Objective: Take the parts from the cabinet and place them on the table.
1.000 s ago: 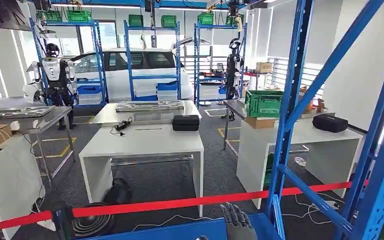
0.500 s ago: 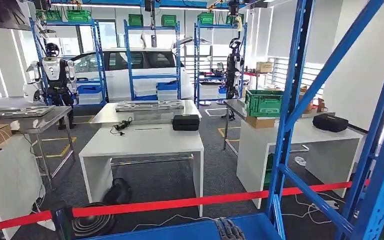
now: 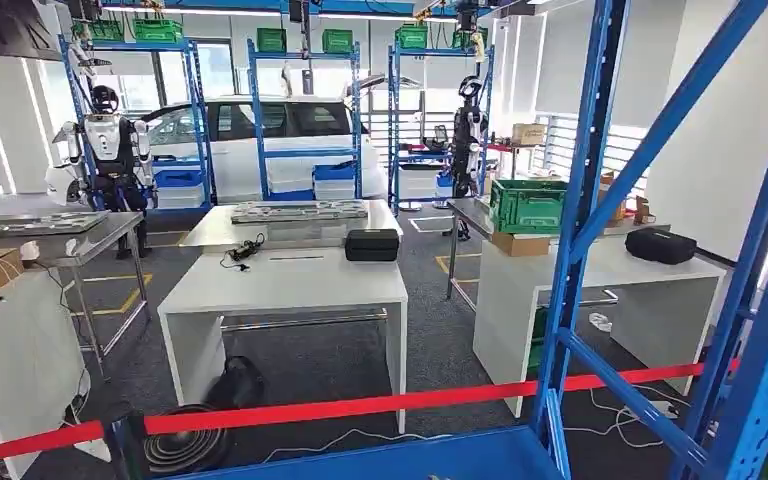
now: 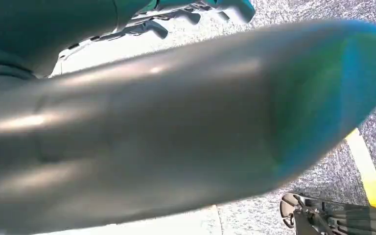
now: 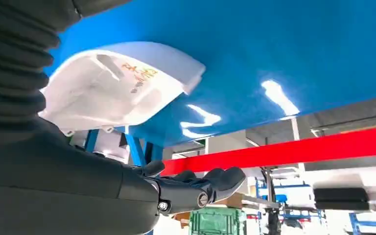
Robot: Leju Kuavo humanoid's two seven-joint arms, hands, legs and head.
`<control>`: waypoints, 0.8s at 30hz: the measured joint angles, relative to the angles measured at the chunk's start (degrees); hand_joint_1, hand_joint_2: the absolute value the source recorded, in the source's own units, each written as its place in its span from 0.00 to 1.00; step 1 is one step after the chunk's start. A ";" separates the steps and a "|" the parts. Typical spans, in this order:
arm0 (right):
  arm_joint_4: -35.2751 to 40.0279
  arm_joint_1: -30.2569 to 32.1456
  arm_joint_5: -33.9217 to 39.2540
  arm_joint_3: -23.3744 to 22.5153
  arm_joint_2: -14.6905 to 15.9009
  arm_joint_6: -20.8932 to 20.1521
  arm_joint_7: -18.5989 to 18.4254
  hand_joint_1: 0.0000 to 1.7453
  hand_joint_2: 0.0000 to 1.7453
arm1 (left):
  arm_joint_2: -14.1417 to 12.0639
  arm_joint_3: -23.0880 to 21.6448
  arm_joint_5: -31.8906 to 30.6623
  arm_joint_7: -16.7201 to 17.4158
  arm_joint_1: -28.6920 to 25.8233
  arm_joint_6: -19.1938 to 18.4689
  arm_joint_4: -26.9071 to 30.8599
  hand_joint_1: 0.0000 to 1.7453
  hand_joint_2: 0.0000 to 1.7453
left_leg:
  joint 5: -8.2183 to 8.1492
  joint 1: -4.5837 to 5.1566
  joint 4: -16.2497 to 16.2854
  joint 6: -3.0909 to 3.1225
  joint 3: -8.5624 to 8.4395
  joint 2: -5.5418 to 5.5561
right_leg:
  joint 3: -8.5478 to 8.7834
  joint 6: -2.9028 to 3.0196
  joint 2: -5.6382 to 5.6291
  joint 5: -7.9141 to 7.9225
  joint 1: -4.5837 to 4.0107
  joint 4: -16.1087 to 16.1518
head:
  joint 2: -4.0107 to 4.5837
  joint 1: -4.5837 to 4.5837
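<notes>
Right wrist view: right hand (image 5: 196, 188) has its fingers apart, holding nothing, near white part (image 5: 117, 85) on blue shelf (image 5: 284, 54). A blind reach may push it away. Left hand (image 4: 191, 12): cannot tell.

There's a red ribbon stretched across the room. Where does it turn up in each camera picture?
Head view: the red ribbon runs across the lower part, in front of the white table.
Left wrist view: not in it.
Right wrist view: it is a slanted band past the robot hand, next to the blue shelf board.
Shared landmark: the green crate.
</notes>
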State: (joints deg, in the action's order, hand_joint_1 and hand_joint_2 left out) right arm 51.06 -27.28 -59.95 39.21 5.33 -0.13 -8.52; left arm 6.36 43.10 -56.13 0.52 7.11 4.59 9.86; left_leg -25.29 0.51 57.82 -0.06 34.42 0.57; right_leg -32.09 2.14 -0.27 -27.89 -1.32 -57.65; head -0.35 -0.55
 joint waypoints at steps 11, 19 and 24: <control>-1.07 0.03 -1.99 1.40 1.16 0.13 -2.86 0.00 1.00 | 0.00 0.37 -0.04 0.07 -0.05 0.04 0.00 0.00 0.00 | -0.01 0.00 0.00 0.00 0.00 -0.02 | -0.02 0.00 -0.01 0.00 0.00 0.00 | 0.00 0.00; -1.09 1.67 -2.25 1.86 1.73 0.15 -4.63 0.00 1.00 | 0.04 0.65 -0.04 0.13 -0.08 0.20 0.00 0.00 0.00 | -0.01 0.00 0.00 0.00 0.01 -0.01 | -0.02 0.00 -0.01 -0.01 0.00 0.00 | 0.00 0.00; -1.09 2.49 -2.34 1.94 1.86 0.15 -4.70 0.00 1.00 | 0.07 1.05 -0.02 0.13 -0.10 0.22 -0.02 0.00 0.00 | -0.02 0.00 0.00 0.00 0.02 -0.02 | -0.03 0.01 -0.01 -0.02 0.00 0.00 | 0.00 0.00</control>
State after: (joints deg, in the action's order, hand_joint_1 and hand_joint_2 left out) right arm 49.96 -24.79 -62.29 41.16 7.19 0.02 -13.22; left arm 6.43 44.15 -56.15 0.66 7.02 4.81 9.84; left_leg -25.31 0.51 57.82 -0.06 34.43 0.55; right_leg -32.13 2.15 -0.28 -27.91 -1.32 -57.65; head -0.35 -0.55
